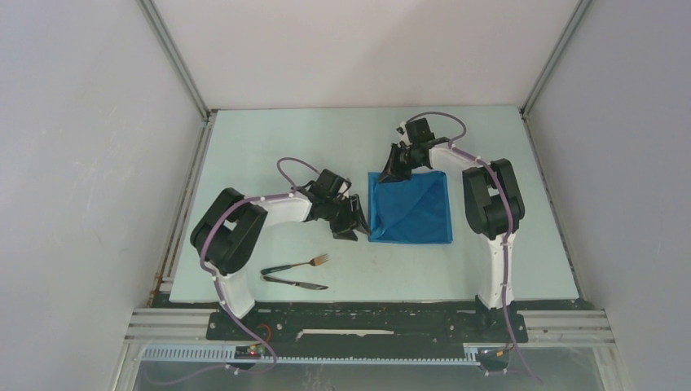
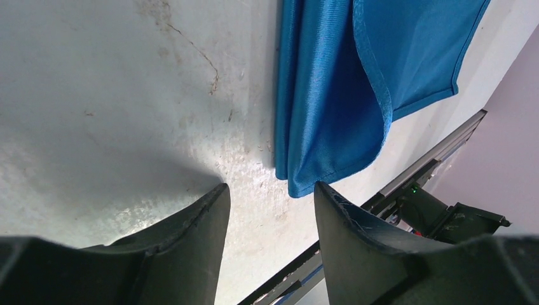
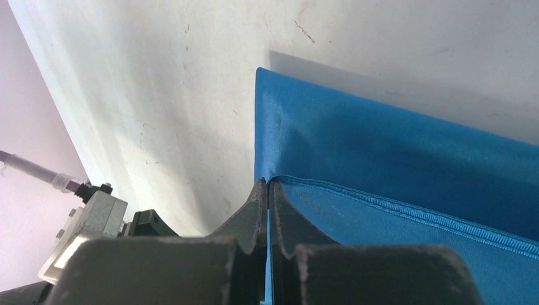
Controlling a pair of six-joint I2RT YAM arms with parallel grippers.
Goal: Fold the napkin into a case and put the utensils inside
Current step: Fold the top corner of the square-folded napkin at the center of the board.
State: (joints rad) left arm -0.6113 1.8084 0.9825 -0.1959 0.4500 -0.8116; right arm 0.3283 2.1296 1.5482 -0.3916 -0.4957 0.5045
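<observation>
The napkin [image 1: 411,208] lies on the worktop [image 1: 269,147] a little right of centre. It is a bright blue cloth folded into a rough square, with a diagonal crease running across its upper layer. Its far-left corner is raised off the surface. The right wrist view shows the stitched hem of the top layer running straight into the right end effector [image 3: 267,190], whose jaws are clenched on that edge with only the thin cloth between them. Beneath the lifted hem a lower layer of the same cloth slopes down to the worktop.

At the near-left corner of the napkin, the left wrist view shows the cloth doubled. One hemmed edge curls over another, and the corner tip rests flat on the pale, scuffed surface. The left end effector [image 2: 270,197] hangs over this corner with its jaws released and apart. The corner tip shows in the gap between them, and nothing is gripped. From above, this end effector sits just beside the napkin's left edge.

The utensils lie well apart from the cloth, near the left arm's base at the near edge of the worktop. The fork [image 1: 295,265] has its tines toward the napkin. The knife [image 1: 295,282] lies just beside it on the near side, and their handle ends come close together at the left.
</observation>
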